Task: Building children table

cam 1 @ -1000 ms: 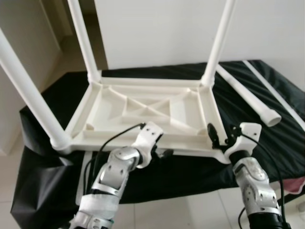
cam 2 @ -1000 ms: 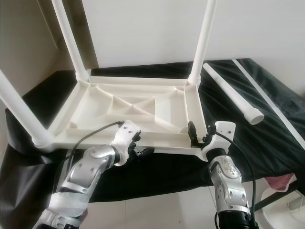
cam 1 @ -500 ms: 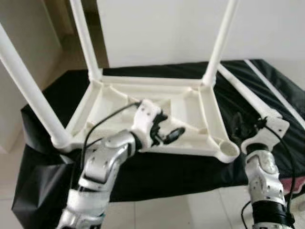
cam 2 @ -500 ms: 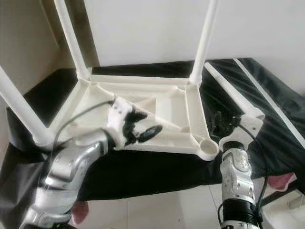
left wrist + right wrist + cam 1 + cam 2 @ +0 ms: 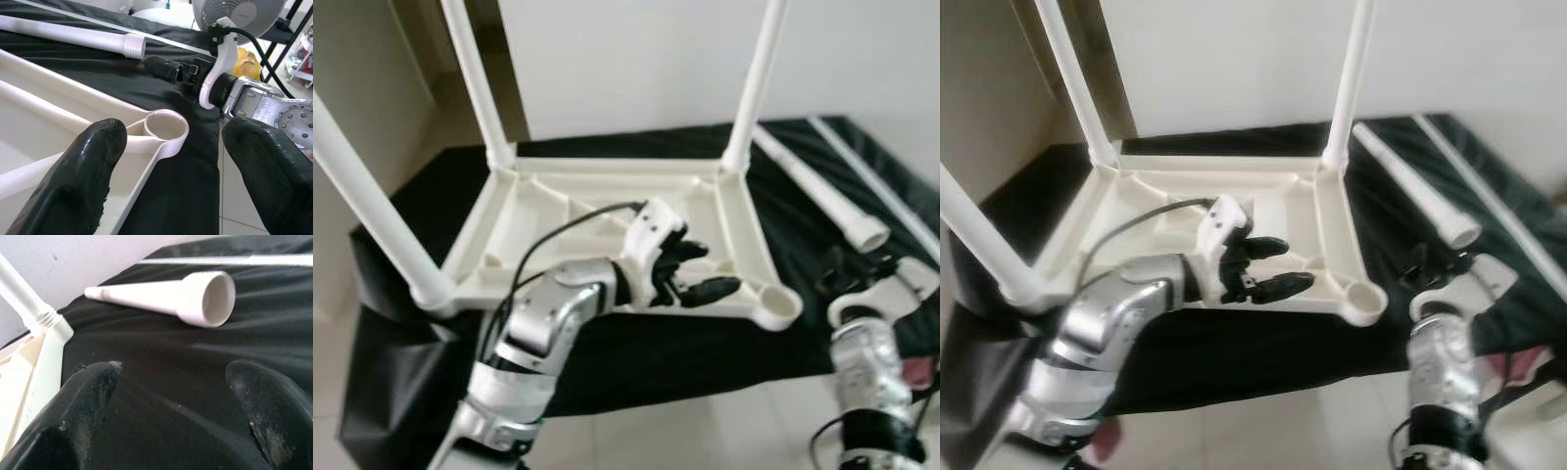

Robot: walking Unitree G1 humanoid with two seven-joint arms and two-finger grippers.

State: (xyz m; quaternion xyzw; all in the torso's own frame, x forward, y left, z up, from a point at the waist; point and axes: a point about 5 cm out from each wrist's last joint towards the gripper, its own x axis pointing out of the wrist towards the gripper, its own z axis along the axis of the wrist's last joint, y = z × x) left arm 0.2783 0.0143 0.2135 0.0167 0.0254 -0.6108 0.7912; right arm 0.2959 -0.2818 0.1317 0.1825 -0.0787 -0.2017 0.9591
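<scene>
Both grippers' fingers (image 5: 98,166) apparently apart, empty.

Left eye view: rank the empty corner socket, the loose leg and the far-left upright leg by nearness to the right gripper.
1. Loose leg, just beyond the right gripper.
2. Empty corner socket, to its left.
3. Far-left upright leg, across the table.

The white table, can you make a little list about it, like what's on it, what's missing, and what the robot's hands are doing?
table: white table, upside down on black cloth
legs fitted: three, standing upright
empty socket, near right corner
loose leg, lying on the cloth to the right
left gripper, open, over the table's near right part
right gripper, open, over the cloth, facing the loose leg
</scene>
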